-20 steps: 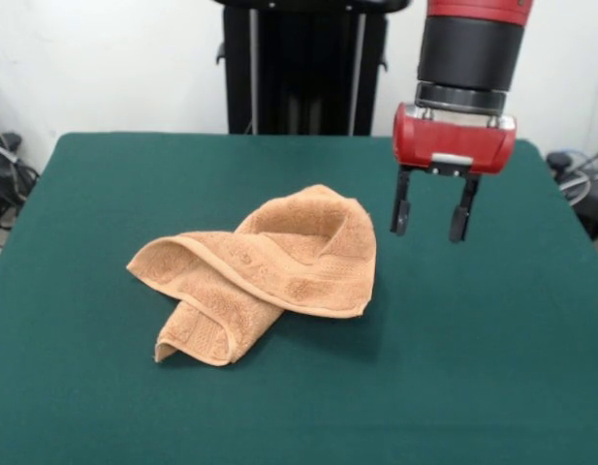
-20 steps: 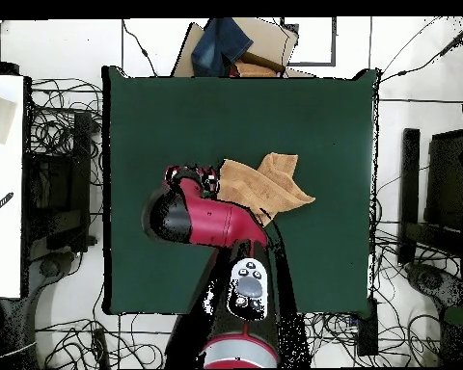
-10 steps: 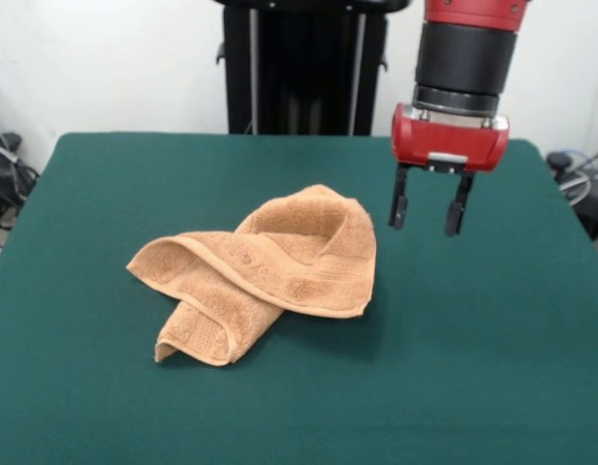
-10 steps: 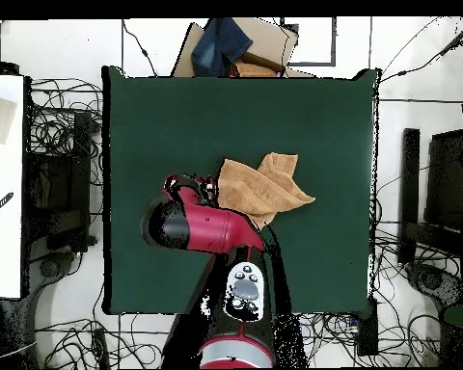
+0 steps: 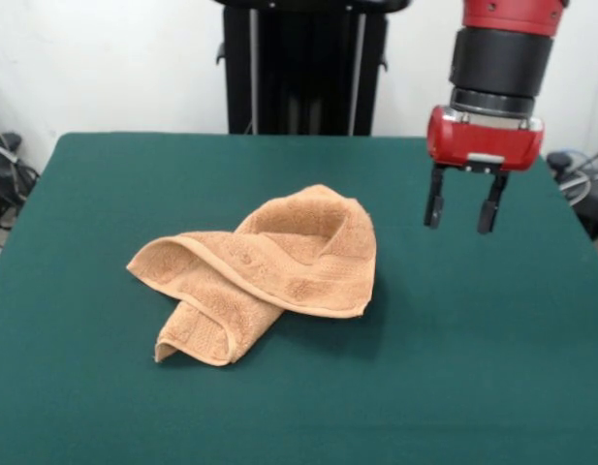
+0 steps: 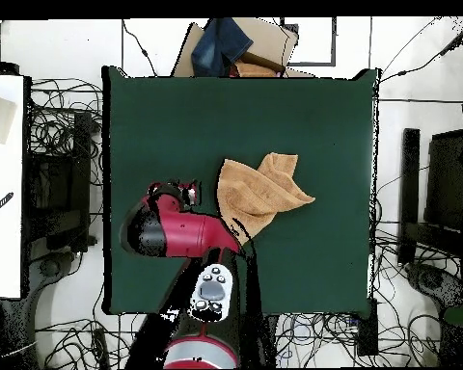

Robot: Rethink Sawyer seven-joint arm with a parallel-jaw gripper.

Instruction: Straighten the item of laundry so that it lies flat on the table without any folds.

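Observation:
The light orange-tan terry towel (image 5: 265,269) lies crumpled and folded over itself near the middle of the dark green table (image 5: 473,349). One end is twisted under toward the front left. It also shows in the overhead view (image 6: 259,191). My gripper (image 5: 463,211) hangs above the table to the right of the towel, apart from it, open and empty. In the overhead view the red gripper head (image 6: 173,193) sits left of the towel. The towel's label is hidden.
The black pedestal (image 5: 303,63) stands at the table's far side. A cardboard box with blue cloth (image 6: 237,46) sits beyond the table's far edge in the overhead view. Cables and dark equipment (image 6: 67,183) surround the table.
My gripper has moved away from the towel, to the right in the front view. It stays open. The towel has not moved.

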